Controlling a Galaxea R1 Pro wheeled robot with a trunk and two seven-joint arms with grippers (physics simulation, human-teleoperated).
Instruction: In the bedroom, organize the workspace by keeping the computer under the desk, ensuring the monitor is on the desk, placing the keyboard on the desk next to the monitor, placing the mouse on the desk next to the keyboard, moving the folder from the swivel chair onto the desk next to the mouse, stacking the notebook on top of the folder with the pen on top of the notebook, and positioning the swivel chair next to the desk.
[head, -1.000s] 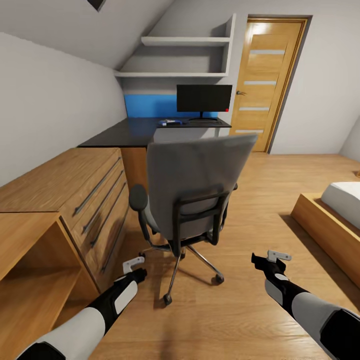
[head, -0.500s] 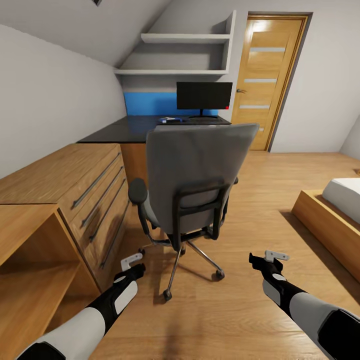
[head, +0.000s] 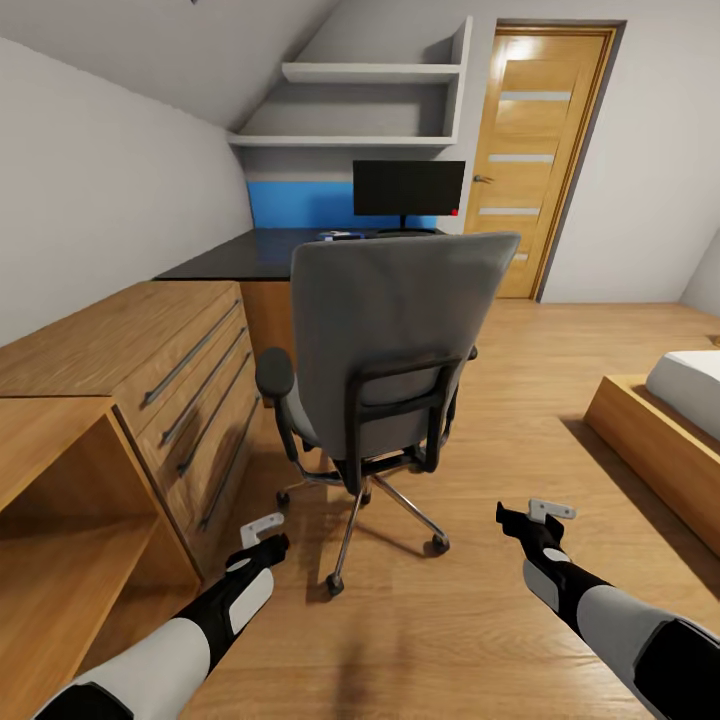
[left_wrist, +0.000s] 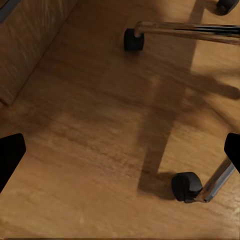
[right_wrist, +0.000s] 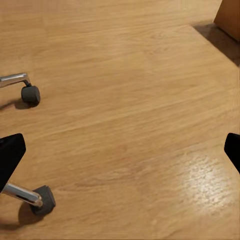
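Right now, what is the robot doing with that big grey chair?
Nothing is being held. The robot faces the back of the swivel chair, with the left gripper and right gripper open and empty, low over the wooden floor near the chair's wheels. Beyond the chair, the monitor stands on the desk.

One grey upholstered swivel chair (head: 390, 340) on a chrome wheeled base, one wide black monitor (head: 408, 189), one black-topped desk (head: 245, 256), two white wall shelves (head: 372, 73), one wooden door (head: 538, 160), two black-tipped end effectors (head: 262, 532).
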